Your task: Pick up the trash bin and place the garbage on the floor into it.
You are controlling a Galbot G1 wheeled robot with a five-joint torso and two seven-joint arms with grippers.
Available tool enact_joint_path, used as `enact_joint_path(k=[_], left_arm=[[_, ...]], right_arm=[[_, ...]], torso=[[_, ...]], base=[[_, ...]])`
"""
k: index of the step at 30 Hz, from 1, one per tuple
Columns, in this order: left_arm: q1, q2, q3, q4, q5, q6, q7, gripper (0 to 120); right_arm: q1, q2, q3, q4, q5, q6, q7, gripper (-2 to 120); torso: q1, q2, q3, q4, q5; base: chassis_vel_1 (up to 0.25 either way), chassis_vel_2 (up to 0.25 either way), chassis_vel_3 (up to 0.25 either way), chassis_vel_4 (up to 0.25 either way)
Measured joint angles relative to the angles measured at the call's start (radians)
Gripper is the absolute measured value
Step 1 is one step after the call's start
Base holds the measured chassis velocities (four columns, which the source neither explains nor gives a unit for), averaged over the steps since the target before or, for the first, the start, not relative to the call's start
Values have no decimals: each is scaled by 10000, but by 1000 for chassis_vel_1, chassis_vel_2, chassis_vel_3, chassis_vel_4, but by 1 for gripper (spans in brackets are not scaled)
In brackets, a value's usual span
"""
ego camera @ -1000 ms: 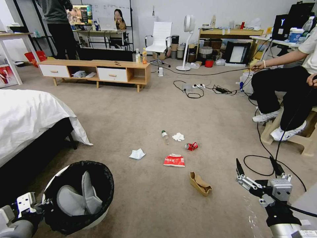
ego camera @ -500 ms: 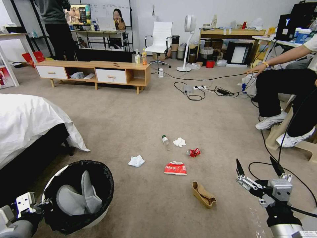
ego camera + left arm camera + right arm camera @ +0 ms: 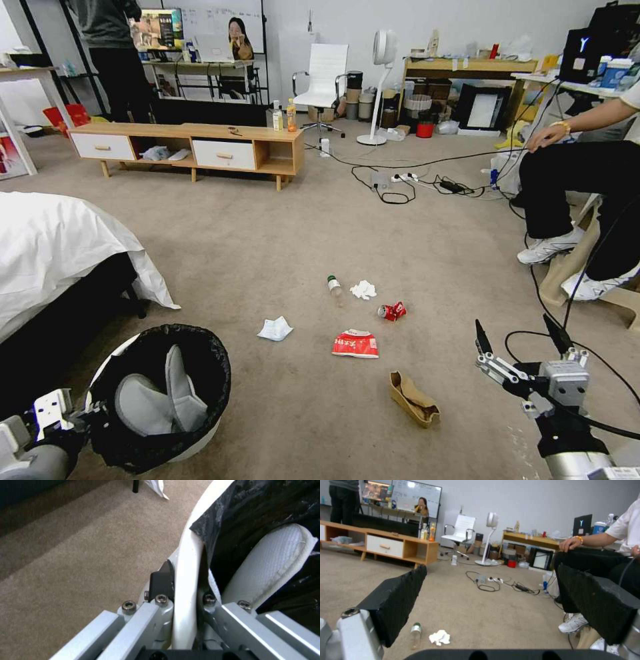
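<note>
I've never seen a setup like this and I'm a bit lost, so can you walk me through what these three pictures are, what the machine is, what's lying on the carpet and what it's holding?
It is a wheeled robot with two arms, each ending in a two-fingered gripper. The wide picture comes from a camera on its head, looking down at the floor. The other two come from cameras on its wrists.

The left gripper is shut on the rim of the trash bin, a white bin lined with a black bag, with something white and padded inside. The right gripper hangs open and empty above the carpet.

Scattered on the floor is the garbage: a cardboard piece, a snack packet, a crushed can, two tissues and a small bottle.
</note>
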Motion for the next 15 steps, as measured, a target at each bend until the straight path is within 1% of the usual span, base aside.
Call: enact_joint_path(k=[15], left_arm=[[-5,-13,15,-3,19,0,9,2]], right_arm=[[-15,-30,5,10,3,-44,-33,100]], torso=[[0,0,0,0,0]], base=[[0,0,0,0]])
